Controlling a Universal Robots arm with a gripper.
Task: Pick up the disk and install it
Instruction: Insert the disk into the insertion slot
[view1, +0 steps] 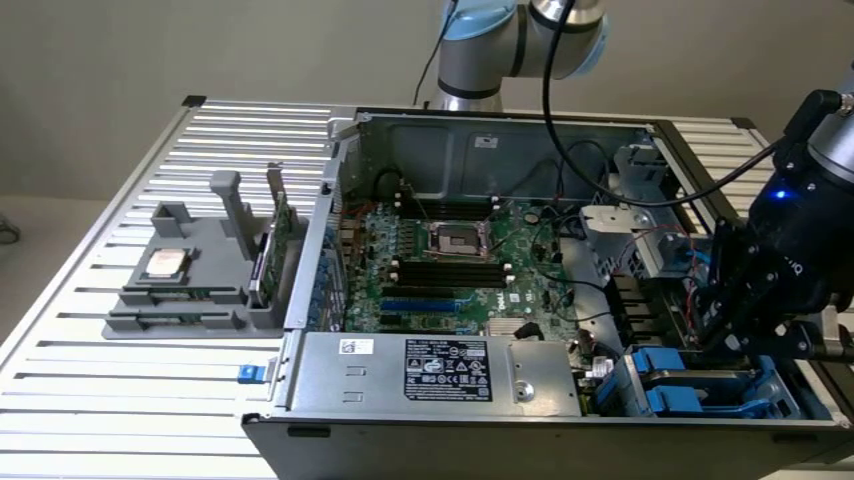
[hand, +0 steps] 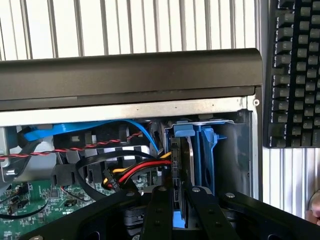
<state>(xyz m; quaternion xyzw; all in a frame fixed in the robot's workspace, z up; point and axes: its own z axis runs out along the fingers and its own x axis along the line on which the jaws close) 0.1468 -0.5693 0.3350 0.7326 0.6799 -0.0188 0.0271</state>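
Note:
In the wrist view the disk (hand: 175, 160) stands edge-on in its blue carrier, held between my two black fingers (hand: 160, 210). My gripper (hand: 176, 194) is shut on it, directly over the drive bay in the corner of the open computer case (hand: 150, 107). A second blue carrier (hand: 207, 150) sits in the slot right beside the disk. In the exterior view my gripper (view1: 731, 335) hangs inside the case at its right end, just above the blue drive bay (view1: 681, 385), and its dark body hides the disk.
Red, yellow, black and blue cables (hand: 135, 172) run close beside the disk. The motherboard (view1: 454, 270) fills the case's middle, with the power supply (view1: 427, 370) in front. A grey fixture (view1: 200, 290) holding a CPU chip (view1: 164, 262) and a green card (view1: 283, 255) stands left. A keyboard (hand: 295, 75) lies beyond the case.

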